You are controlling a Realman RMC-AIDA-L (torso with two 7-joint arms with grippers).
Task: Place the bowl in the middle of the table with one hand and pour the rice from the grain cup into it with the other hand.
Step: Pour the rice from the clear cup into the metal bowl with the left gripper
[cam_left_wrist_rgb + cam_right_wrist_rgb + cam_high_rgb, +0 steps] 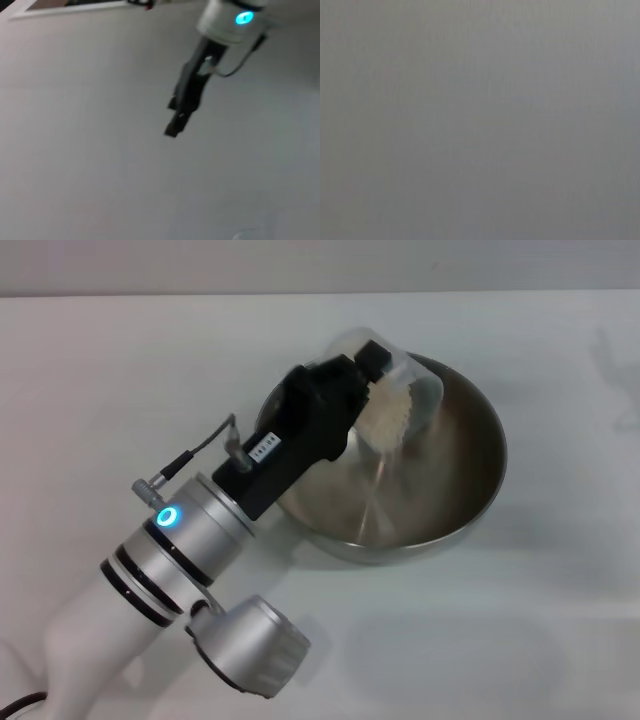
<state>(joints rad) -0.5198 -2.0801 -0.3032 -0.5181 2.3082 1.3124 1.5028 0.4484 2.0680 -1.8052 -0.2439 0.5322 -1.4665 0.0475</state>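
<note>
The steel bowl stands on the white table, a little right of the middle in the head view. My left gripper is shut on the clear grain cup and holds it tilted over the bowl's far rim. The rice lies at the cup's lowered lip, and a thin stream falls into the bowl. My right gripper shows only in the left wrist view, farther off and apart from the bowl. The right wrist view shows only a plain grey surface.
The left arm reaches in from the lower left of the head view, with a cable at its wrist. The table's far edge runs along the top.
</note>
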